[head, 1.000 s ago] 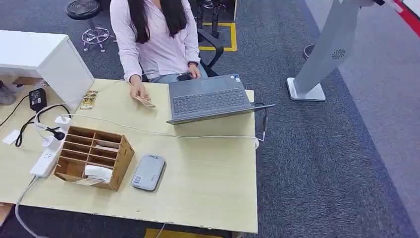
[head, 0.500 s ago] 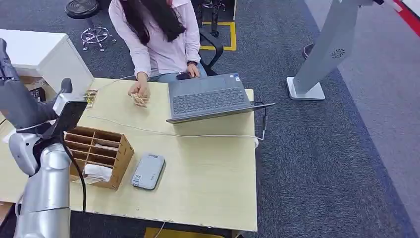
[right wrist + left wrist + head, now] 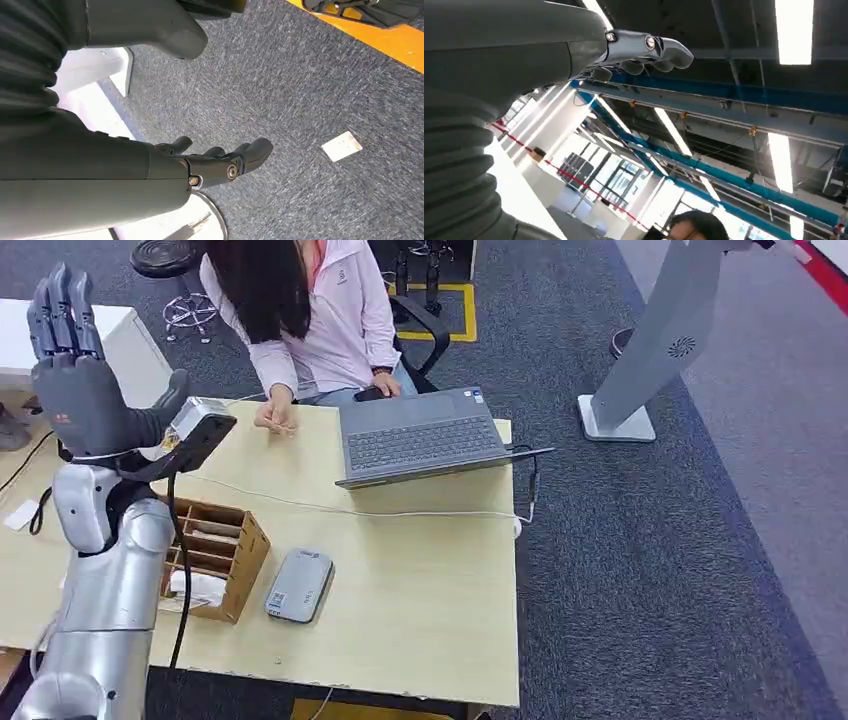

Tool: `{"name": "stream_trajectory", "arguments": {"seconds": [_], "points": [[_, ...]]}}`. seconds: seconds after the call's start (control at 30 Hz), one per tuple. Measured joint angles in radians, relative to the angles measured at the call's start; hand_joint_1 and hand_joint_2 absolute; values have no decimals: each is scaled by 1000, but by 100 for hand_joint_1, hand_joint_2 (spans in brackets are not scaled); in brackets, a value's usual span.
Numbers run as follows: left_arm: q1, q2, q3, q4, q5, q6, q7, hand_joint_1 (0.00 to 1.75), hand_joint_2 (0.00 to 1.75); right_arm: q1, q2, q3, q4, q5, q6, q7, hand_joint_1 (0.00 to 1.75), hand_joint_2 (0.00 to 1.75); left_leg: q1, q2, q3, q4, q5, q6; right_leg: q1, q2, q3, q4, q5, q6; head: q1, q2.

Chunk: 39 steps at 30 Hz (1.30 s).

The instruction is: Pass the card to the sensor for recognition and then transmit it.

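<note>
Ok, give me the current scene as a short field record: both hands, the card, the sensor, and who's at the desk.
left hand: raised, fingers apart and pointing up, holds nothing
right hand: hangs over the carpet, fingers loosely curled, holds nothing
card: in the person's hand at the far edge of the table; too small to make out
sensor: grey pad on the table, beside the wooden organizer
person: seated behind the table, leaning forward, next to the open laptop
task stage: card not yet taken by the robot
</note>
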Motion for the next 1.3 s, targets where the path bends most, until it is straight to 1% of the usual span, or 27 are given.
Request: {"name": "stream_trajectory", "arguments": {"seconds": [0.03,0.1,0.13,0.17,0.27,0.37,0.43,0.53,0.7,0.9,0.93,0.97,1.1,1.3], "points": [[-17,0,-9,20,-50,-34,39,0,175,0,0,0,0,0,-1,0,0,175,0,0,0,0,0,0,0,-1,0,0,0,0,0,0],[-69,0,-32,84,-131,-127,115,0,175,-1,0,0,0,-3,-1,2,0,175,0,-1,0,0,1,1,0,-1,0,0,0,0,0,0],[-96,0,-50,130,-171,-185,155,0,175,-2,0,0,0,-5,-3,3,0,175,0,0,0,0,1,1,0,-1,0,0,0,0,0,0],[-121,-2,-64,165,-188,-217,179,0,175,-3,0,0,0,-6,-3,3,0,175,0,0,0,0,1,1,0,0,0,0,1,0,0,0],[-182,-10,-111,278,-228,-287,233,0,175,-3,0,0,0,-11,-13,5,0,175,0,1,0,0,1,1,0,1,0,0,1,0,0,0],[-221,-22,-144,369,-241,-336,268,0,175,-2,0,0,0,-19,-16,7,0,175,0,1,0,0,1,1,0,1,0,0,1,0,0,0],[-242,-30,-158,418,-245,-360,288,0,175,-2,0,-1,0,-22,-18,7,0,175,0,1,-1,0,1,1,0,1,-1,0,1,0,0,0],[-259,-39,-175,466,-244,-370,301,0,175,-2,0,-2,0,-23,-20,7,0,175,0,1,-1,0,1,1,0,1,-1,0,1,0,0,0],[-262,-49,-179,510,-238,-361,307,0,175,1,0,-2,0,-20,-23,8,0,175,0,1,-1,0,1,1,0,1,-1,0,1,0,0,0],[-262,-54,-179,534,-234,-335,305,0,175,2,0,-2,0,-18,-28,9,0,175,0,1,-1,0,1,1,0,1,-1,0,1,0,0,0],[-262,-54,-179,537,-233,-328,302,63,175,2,0,-2,0,-17,-28,9,0,175,0,1,-1,0,1,1,0,1,-1,0,1,0,0,0],[-262,-54,-179,541,-231,-322,297,175,175,2,0,-2,0,-17,-28,9,0,175,0,1,-1,0,1,1,0,1,-1,0,1,0,0,0],[-260,-53,-179,552,-223,-300,291,175,175,3,0,-2,0,-14,-28,9,0,175,0,1,-2,0,1,1,0,1,-1,0,1,0,0,0],[-257,-52,-179,571,-209,-294,275,175,175,3,0,-2,0,-14,-28,9,0,175,0,1,-2,0,1,1,0,1,-1,0,1,0,0,0]]}}
